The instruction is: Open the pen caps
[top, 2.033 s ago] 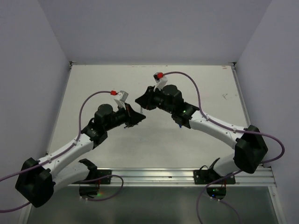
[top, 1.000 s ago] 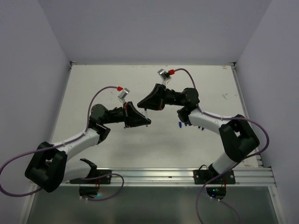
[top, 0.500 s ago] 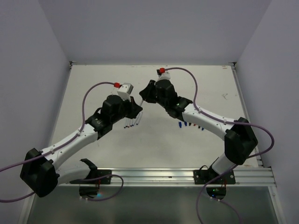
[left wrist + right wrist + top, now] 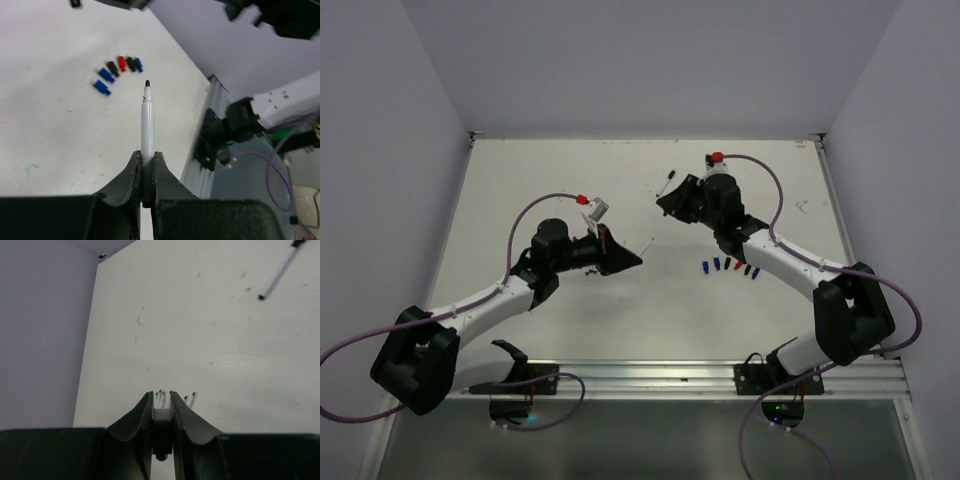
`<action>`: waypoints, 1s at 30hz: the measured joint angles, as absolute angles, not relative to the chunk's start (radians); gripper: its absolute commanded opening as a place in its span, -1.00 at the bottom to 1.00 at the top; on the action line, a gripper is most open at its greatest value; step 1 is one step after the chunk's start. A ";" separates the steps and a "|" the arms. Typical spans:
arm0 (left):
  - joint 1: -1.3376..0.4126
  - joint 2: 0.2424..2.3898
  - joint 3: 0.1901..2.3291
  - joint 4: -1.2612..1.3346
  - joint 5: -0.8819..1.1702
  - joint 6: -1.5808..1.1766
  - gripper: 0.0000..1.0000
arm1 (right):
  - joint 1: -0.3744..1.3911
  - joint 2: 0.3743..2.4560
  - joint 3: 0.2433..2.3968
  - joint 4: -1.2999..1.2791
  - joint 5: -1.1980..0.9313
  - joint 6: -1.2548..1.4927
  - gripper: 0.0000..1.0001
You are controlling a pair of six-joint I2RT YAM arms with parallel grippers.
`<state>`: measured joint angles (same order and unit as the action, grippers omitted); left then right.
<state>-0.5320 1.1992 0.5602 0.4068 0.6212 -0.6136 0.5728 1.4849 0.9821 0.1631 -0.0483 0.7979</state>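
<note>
The left gripper [image 4: 145,156] is clamped on the barrel of a white pen [image 4: 146,125]. Its dark tip is bare, so this one's cap is already off. Six pen caps [image 4: 112,68] lie together on the table [image 4: 45,130] just beyond that tip: three blue, two black and one red, in a loose row close to the right arm's forearm in the overhead view. These caps look tiny, light and rigid, with smooth plastic sides that will probably skid or roll at a nudge. A fitted cap is likely held only by friction. It should be pinched across its width while the other gripper holds the thin, slightly bendy barrel close to the joint, and the pull should run straight along the pen. The right gripper [image 4: 161,394] hovers with its jaws narrowly apart, and the wrist view does not make clear whether the pale shape between them is a cap or part of the gripper. The left wrist view shows the cap colours and the bare tip. Only the right wrist view shows a row of pen tips [image 4: 170,392] beyond its fingers. It also shows a loose pen [image 4: 277,272] lying apart from them, its far end dark and thicker, perhaps capped. The overhead view alone shows both arms at once, with the grippers close together.
</note>
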 measured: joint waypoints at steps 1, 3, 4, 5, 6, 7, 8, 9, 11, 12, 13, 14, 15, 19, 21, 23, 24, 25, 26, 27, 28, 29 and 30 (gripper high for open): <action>-0.536 1.199 0.535 0.461 0.670 -0.638 -1.00 | 0.522 1.485 0.951 0.205 -0.085 0.820 -1.00; -0.539 1.201 0.496 0.557 0.741 -0.682 -1.00 | 0.433 1.486 0.899 0.267 -0.153 0.881 -1.00; -0.538 1.205 0.469 0.642 0.785 -0.719 -1.00 | 0.406 1.486 0.881 0.309 -0.187 0.914 -1.00; -0.538 1.210 0.453 0.692 0.807 -0.742 -1.00 | 0.391 1.486 0.871 0.343 -0.221 0.942 -1.00; -0.537 1.216 0.439 0.735 0.825 -0.761 -1.00 | 0.387 1.485 0.870 0.366 -0.250 0.962 -1.00; -0.537 1.217 0.434 0.745 0.834 -0.767 -1.00 | 0.387 1.483 0.875 0.370 -0.265 0.967 -1.00; -0.537 1.214 0.439 0.708 0.817 -0.740 -1.00 | 0.388 1.478 0.888 0.345 -0.281 0.963 -1.00; -0.539 1.206 0.458 0.625 0.771 -0.704 -1.00 | 0.390 1.471 0.907 0.305 -0.282 0.947 -1.00; -0.539 1.200 0.521 0.460 0.649 -0.637 -1.00 | 0.390 1.456 0.964 0.183 -0.266 0.902 -1.00; -0.537 1.198 0.549 0.398 0.594 -0.614 -1.00 | 0.386 1.446 0.988 0.123 -0.242 0.874 -1.00; -0.532 1.193 0.577 0.336 0.527 -0.591 -1.00 | 0.380 1.432 1.011 0.057 -0.207 0.846 -1.00; -0.521 1.184 0.597 0.287 0.470 -0.575 -1.00 | 0.370 1.422 1.026 0.002 -0.183 0.823 -1.00; -0.503 1.170 0.608 0.246 0.418 -0.561 -1.00 | 0.353 1.411 1.042 -0.062 -0.148 0.797 -1.00; -0.415 1.097 0.607 0.120 0.221 -0.553 -1.00 | 0.247 1.399 1.051 -0.287 0.008 0.716 -1.00; -0.390 1.049 0.599 0.079 0.120 -0.556 -1.00 | 0.180 1.394 1.010 -0.361 0.075 0.685 -1.00; -0.381 0.996 0.581 0.048 0.030 -0.561 -1.00 | 0.113 1.379 0.950 -0.430 0.131 0.660 -1.00; -0.380 0.978 0.574 0.034 -0.005 -0.565 -1.00 | 0.089 1.373 0.928 -0.456 0.148 0.651 -1.00; -0.379 0.957 0.561 0.022 -0.043 -0.570 -1.00 | 0.065 1.365 0.901 -0.480 0.165 0.643 -1.00; -0.379 0.938 0.544 0.014 -0.075 -0.582 -1.00 | 0.046 1.358 0.877 -0.500 0.177 0.638 -1.00; -0.376 0.922 0.522 0.012 -0.101 -0.591 -1.00 | 0.032 1.352 0.855 -0.516 0.187 0.635 -1.00; -0.373 0.908 0.498 0.010 -0.120 -0.598 -1.00 | 0.022 1.346 0.832 -0.523 0.194 0.633 -1.00; -0.369 0.897 0.474 0.007 -0.134 -0.609 -1.00 | 0.015 1.340 0.812 -0.530 0.200 0.632 -1.00; -0.366 0.894 0.458 0.004 -0.144 -0.614 -1.00 | 0.011 1.336 0.795 -0.537 0.208 0.630 -1.00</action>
<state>-0.3656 0.8936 0.4583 0.0040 -0.1436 -0.6136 0.0113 1.3357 0.7948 -0.5373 0.2085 0.6296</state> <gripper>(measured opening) 0.062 0.202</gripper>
